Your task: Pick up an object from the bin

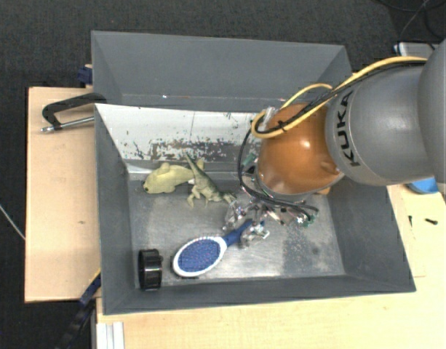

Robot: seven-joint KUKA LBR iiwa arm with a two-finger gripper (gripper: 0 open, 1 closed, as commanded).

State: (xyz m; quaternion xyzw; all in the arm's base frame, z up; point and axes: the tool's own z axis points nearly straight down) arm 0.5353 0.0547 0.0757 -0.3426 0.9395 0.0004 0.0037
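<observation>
Four small things are seen on the floor of the grey bin [113, 217]. A blue and white brush [199, 256] is laid low in the middle of the frame. A black round cap [149, 268] is stood at the lower left, near the brush but apart from it. Two pale yellow toy animals [164, 179] are laid higher up, left of the middle.

The gripper [253, 222] is held low in the bin, under the orange cover [295, 155], just right of the middle. It is placed right at the end of the brush's blue handle [233, 237]. Whether it is spread wide or pinched together cannot be told. Whether the handle is touched cannot be told either.

The step in hand is judged to be the grab, and the brush is not yet lifted. Next, the handle would need to be squeezed across its thin side and raised straight up, so the big round head is not tipped.

The brush is laid flat with its bristles up. Its long line is run from lower left to upper right. The head is pointed to the lower left, and the handle is pointed up and right, at the gripper.
</observation>
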